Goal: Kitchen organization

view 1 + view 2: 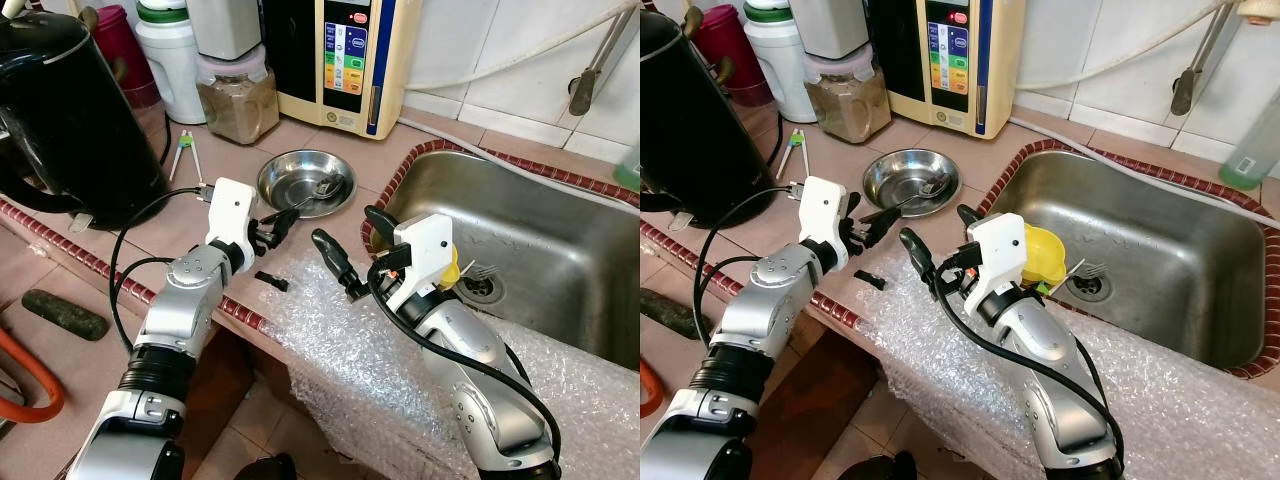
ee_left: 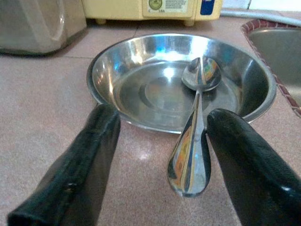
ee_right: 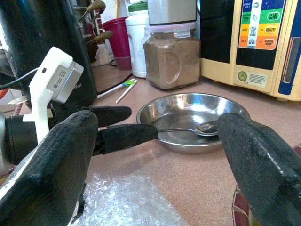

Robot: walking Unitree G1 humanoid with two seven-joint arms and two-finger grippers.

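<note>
Shiny steel, the spoon [image 2: 196, 136] lies with its bowl inside the round metal dish [image 1: 306, 182] and its handle out over the rim, at the centre of the head views. The left gripper [image 1: 272, 230] sits just below the dish; its two black fingers [image 2: 75, 169] stand apart on both sides of the handle end, not pressing it. The right gripper [image 1: 350, 245] hovers near, over the counter edge beside the sink [image 1: 560, 260], its fingers spread wide. Bubble wrap [image 1: 370, 360] covers the counter front at lower centre. A jar of brown powder [image 1: 238, 100] stands behind the dish, and a black kettle [image 1: 60, 110] at the upper left.
</note>
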